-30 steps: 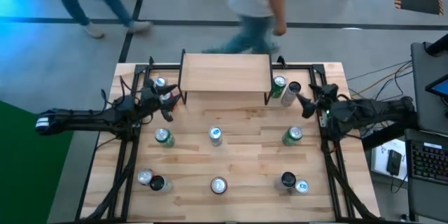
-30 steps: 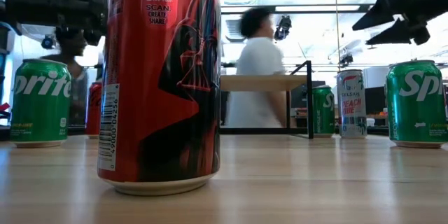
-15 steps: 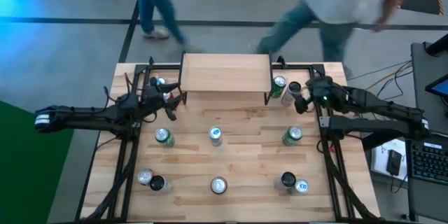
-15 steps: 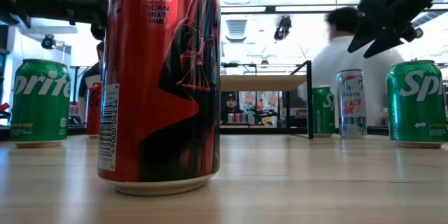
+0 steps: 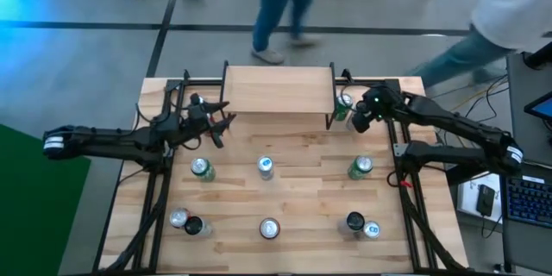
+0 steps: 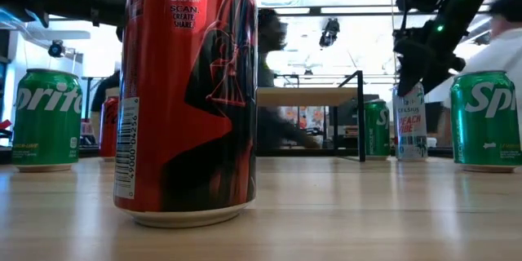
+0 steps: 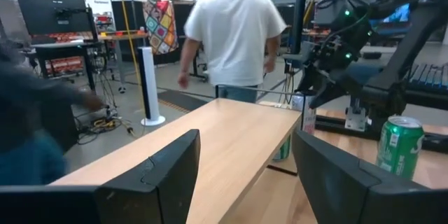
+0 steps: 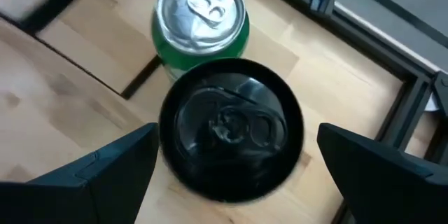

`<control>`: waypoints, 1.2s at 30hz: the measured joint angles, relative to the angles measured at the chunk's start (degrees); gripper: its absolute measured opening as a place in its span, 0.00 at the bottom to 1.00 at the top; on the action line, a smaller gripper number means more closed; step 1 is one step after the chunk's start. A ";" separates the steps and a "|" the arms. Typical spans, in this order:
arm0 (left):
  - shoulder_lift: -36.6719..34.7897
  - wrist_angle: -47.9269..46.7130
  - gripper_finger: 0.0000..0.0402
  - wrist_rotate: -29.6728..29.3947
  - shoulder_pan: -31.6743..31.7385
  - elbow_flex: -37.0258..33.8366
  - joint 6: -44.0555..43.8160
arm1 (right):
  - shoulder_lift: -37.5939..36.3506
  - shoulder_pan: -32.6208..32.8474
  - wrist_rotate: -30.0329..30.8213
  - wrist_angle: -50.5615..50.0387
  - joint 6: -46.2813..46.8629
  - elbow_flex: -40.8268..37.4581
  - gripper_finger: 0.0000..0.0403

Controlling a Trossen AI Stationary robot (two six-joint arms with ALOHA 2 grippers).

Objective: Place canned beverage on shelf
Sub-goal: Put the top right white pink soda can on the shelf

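Observation:
The shelf (image 5: 278, 90) is a low light-wood rack on thin black legs at the table's far middle. Its top (image 7: 217, 136) is bare. By its right end a black-topped white can (image 8: 231, 129) (image 6: 409, 121) stands upright next to a green can (image 8: 201, 24). My right gripper (image 8: 241, 175) (image 5: 360, 119) hangs open just above the black-topped can, tipped down, one finger on each side. My left gripper (image 7: 245, 175) (image 5: 221, 121) is open with nothing between its fingers, level at the shelf's left end and pointing along the top.
Several more cans stand upright on the table: a middle row (image 5: 201, 168) (image 5: 266, 166) (image 5: 360, 166), a near row (image 5: 269, 228) (image 5: 354, 221), and one behind my left arm (image 5: 197, 101). A red can (image 6: 188, 90) fills the low view. People walk beyond the far edge.
My right gripper has sunk a little near the shelf's right end and tipped downward, ending over the black-topped can, still open. My left gripper has crept toward the shelf's left end. No can has moved.

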 joint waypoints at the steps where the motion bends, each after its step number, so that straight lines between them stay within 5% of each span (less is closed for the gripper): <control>1: 0.29 -0.34 0.54 0.00 0.00 0.17 0.01 | 0.22 -0.01 -0.01 0.25 -0.29 0.00 0.94; 15: 1.52 -1.72 0.54 -0.02 0.00 0.81 -0.59 | 1.54 -0.11 -1.45 1.64 -2.23 0.00 0.60; 36: 1.52 -1.81 0.54 -0.06 0.00 0.79 -0.25 | -1.78 -0.10 -3.05 -7.92 -3.15 7.09 0.62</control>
